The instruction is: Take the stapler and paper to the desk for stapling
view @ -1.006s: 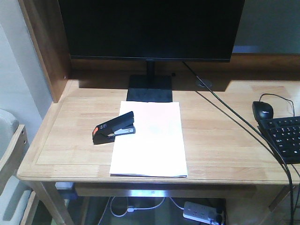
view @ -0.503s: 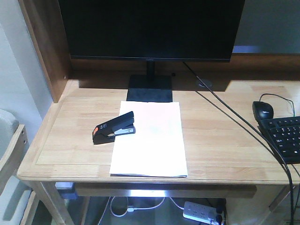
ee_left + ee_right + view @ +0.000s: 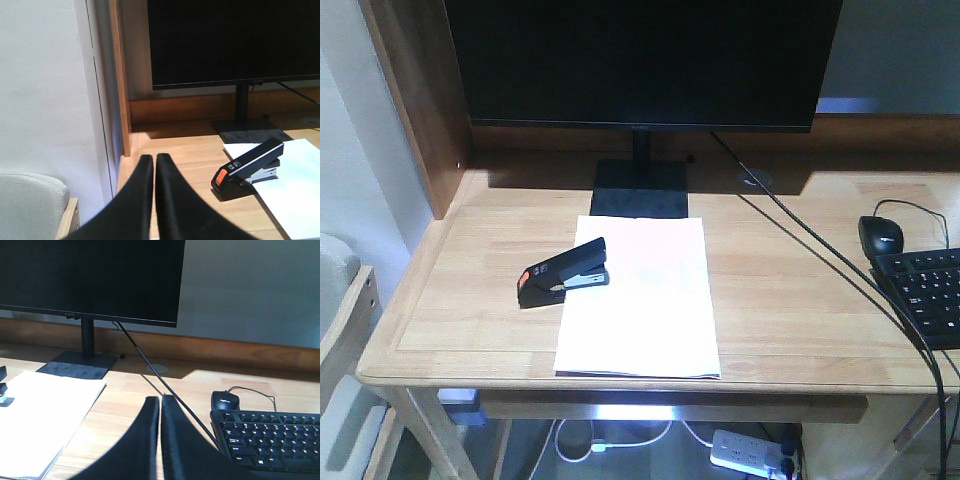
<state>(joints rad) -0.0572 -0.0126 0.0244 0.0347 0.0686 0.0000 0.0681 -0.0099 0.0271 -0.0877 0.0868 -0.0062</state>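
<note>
The black stapler (image 3: 564, 272) with its orange end lies on the light-wood desk (image 3: 470, 300), its silver front resting over the left edge of the white paper (image 3: 640, 300). The left wrist view shows the stapler (image 3: 248, 169) to the right of my left gripper (image 3: 154, 159), on the paper (image 3: 295, 190). My left gripper is shut and empty, held back in front of the desk. My right gripper (image 3: 160, 400) is shut and empty too, also held back in front of the desk (image 3: 130, 405). Neither gripper shows in the front view.
A black monitor (image 3: 640, 60) on its stand (image 3: 640, 190) sits behind the paper. A black cable (image 3: 820, 260) runs diagonally across the desk's right half. A mouse (image 3: 880, 235) and keyboard (image 3: 925, 295) lie at the right. A power strip (image 3: 750, 452) lies underneath.
</note>
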